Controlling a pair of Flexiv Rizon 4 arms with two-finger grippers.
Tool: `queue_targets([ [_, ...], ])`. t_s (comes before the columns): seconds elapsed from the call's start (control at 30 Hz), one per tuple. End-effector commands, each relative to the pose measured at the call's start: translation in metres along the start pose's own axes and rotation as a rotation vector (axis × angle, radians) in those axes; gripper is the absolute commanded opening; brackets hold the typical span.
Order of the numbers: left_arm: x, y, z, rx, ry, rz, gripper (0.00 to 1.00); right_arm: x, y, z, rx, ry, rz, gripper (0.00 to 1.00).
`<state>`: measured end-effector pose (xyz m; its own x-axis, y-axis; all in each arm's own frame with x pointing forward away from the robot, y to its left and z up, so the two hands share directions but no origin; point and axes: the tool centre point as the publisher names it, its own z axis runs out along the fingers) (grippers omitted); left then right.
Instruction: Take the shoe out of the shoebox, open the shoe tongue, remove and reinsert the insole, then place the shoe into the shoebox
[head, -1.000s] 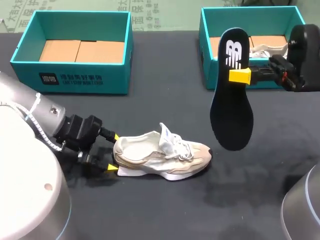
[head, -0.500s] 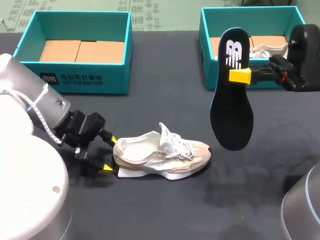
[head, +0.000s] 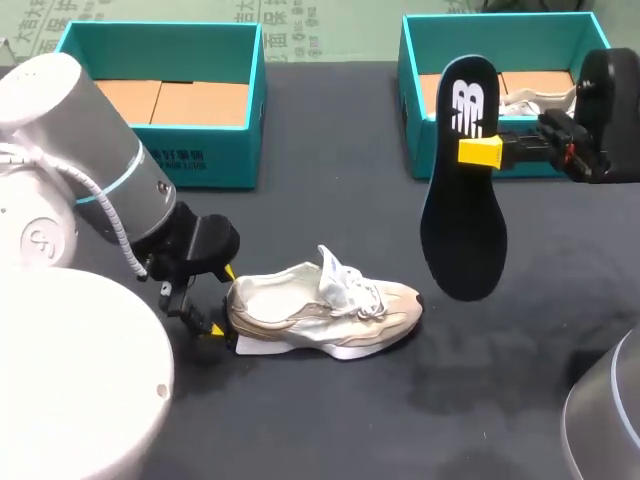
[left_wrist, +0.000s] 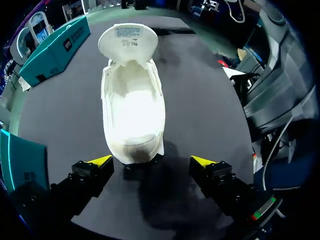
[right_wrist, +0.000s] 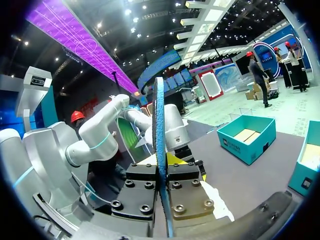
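Note:
A cream sneaker (head: 325, 310) stands upright on the dark table, tongue pulled up, toe pointing right. My left gripper (head: 222, 302) stands open at its heel. In the left wrist view the heel of the sneaker (left_wrist: 132, 110) sits just ahead of the gap of the left gripper (left_wrist: 151, 161), touching neither finger. My right gripper (head: 480, 150) is shut on a black insole (head: 462, 200), held upright in the air above the table's right half. In the right wrist view the insole (right_wrist: 159, 130) shows edge-on, clamped in the right gripper (right_wrist: 162, 172).
A teal shoebox (head: 200, 160) with a cardboard floor stands at the back left. A second teal shoebox (head: 415, 90) at the back right holds another pale shoe (head: 535, 98). Bare dark table lies in front of and to the right of the sneaker.
My left arm's body has swung up and over toward the back left box, while its open gripper stayed at the sneaker's heel, turning slightly. The right arm and insole have not moved.

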<state>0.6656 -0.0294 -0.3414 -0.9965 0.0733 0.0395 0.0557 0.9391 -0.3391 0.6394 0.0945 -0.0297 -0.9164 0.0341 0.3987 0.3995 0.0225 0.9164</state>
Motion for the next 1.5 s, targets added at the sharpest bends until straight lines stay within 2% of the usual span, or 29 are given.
queue_targets([
  [0.03, 0.007, -0.002, -0.007, -0.092, -0.028, -0.001, 1.0, 0.0, -0.001, 0.001, 0.001, -0.002, 0.002, 0.0],
  [0.17, 0.006, -0.003, -0.006, -0.089, -0.029, -0.001, 1.0, 0.0, -0.001, 0.001, 0.001, -0.002, 0.002, 0.0],
  [0.3, 0.003, -0.011, 0.0, -0.129, 0.009, 0.036, 1.0, 0.0, -0.001, 0.001, 0.001, -0.002, 0.002, 0.0],
  [0.57, -0.002, -0.017, 0.005, -0.162, -0.008, 0.047, 1.0, 0.0, -0.001, 0.001, 0.001, -0.002, 0.002, 0.0],
  [0.77, -0.01, -0.01, -0.001, -0.206, -0.047, 0.021, 1.0, 0.0, -0.001, 0.001, 0.001, -0.002, 0.002, 0.0],
  [1.2, -0.02, -0.003, -0.002, -0.226, -0.046, 0.0, 1.0, 0.0, -0.001, 0.001, 0.001, -0.002, 0.002, 0.0],
  [1.33, -0.021, -0.016, -0.021, -0.195, -0.072, 0.037, 1.0, 0.0, -0.001, 0.001, 0.001, -0.002, 0.002, 0.0],
  [1.5, -0.037, -0.034, -0.032, -0.175, -0.088, 0.049, 1.0, 0.0, -0.001, 0.001, 0.001, -0.002, 0.002, 0.0],
])
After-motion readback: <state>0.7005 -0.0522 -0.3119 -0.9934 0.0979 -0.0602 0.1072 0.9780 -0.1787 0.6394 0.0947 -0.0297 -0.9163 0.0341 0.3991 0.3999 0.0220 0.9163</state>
